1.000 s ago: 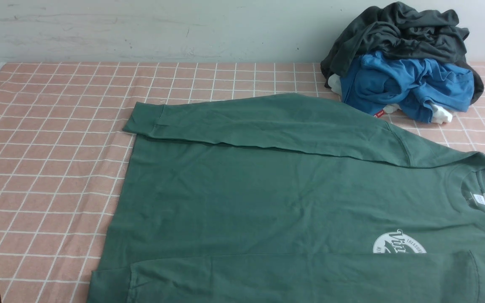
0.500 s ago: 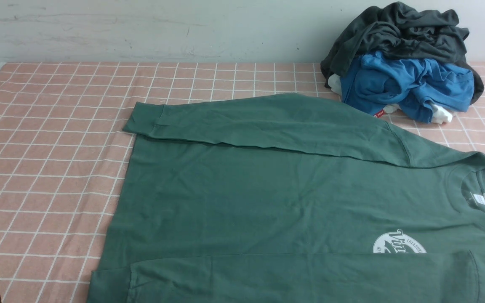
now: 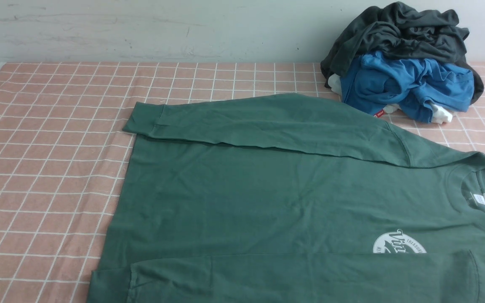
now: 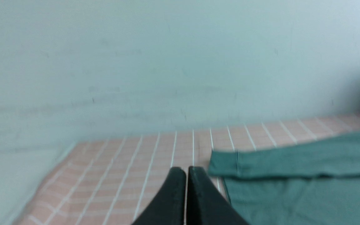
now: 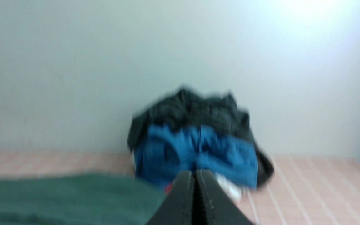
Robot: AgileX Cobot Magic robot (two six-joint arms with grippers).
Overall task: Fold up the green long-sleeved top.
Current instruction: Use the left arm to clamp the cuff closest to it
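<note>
The green long-sleeved top (image 3: 267, 202) lies flat across the pink checked tablecloth (image 3: 49, 168), neck with white label (image 3: 484, 198) to the right, white round logo (image 3: 399, 243) at the near right. Both sleeves are folded over the body: the far sleeve (image 3: 251, 122) with its cuff at the left, the near sleeve (image 3: 301, 275) along the front edge. Neither gripper shows in the front view. In the left wrist view my left gripper (image 4: 186, 170) is shut and empty, off the far sleeve's cuff (image 4: 223, 162). My right gripper (image 5: 195, 173) is shut and empty, above the top (image 5: 67, 197).
A pile of clothes sits at the back right against the wall: a dark charcoal garment (image 3: 398, 31) over a bright blue one (image 3: 406, 86), with bits of white cloth under it. The pile touches the top's far edge. The cloth's left edge runs at the far left.
A dark part of an arm at the front view's bottom left corner has left the frame. The top and the pile have not moved.
</note>
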